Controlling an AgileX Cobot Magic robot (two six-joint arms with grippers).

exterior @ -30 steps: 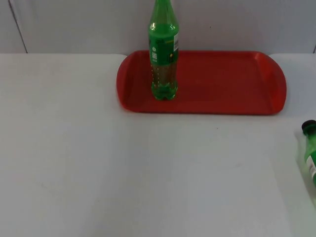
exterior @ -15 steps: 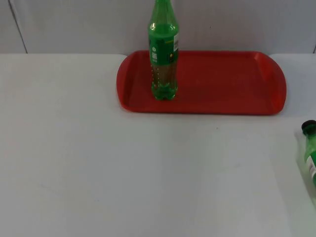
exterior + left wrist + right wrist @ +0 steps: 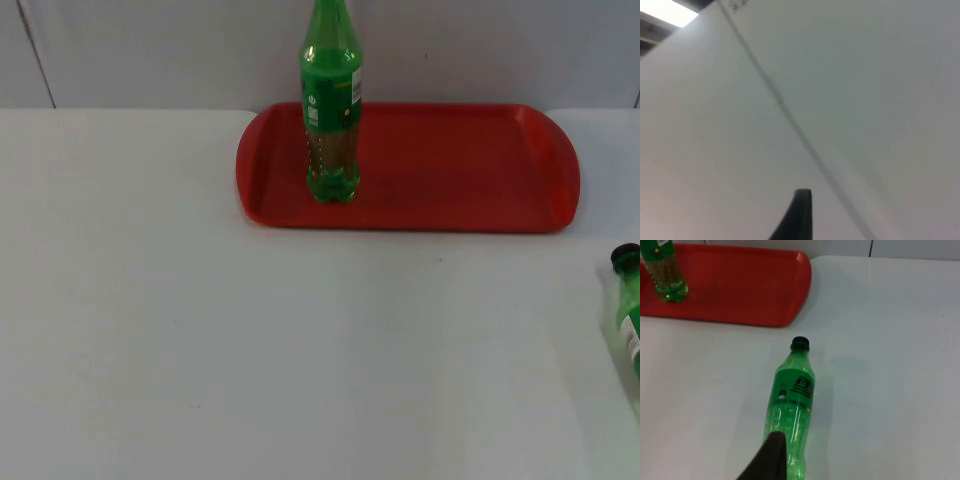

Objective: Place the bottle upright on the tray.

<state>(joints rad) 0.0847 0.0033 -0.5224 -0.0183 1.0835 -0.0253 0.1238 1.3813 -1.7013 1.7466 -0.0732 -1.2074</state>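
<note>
One green bottle [image 3: 331,100] stands upright on the left part of the red tray [image 3: 470,170]; another bottle [image 3: 791,405] lies on the white table [image 3: 250,350] near the right edge, black cap toward the tray. Whether either claw is wide or narrow cannot be told.

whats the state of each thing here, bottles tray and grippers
standing bottle: upright on the tray, near its left end
lying bottle: on its side on the table, capped, cap toward the tray
tray: flat on the table, right part bare
right gripper: over the lying bottle

Overhead and right-wrist views sharing tray [image 3: 450,215]
</note>
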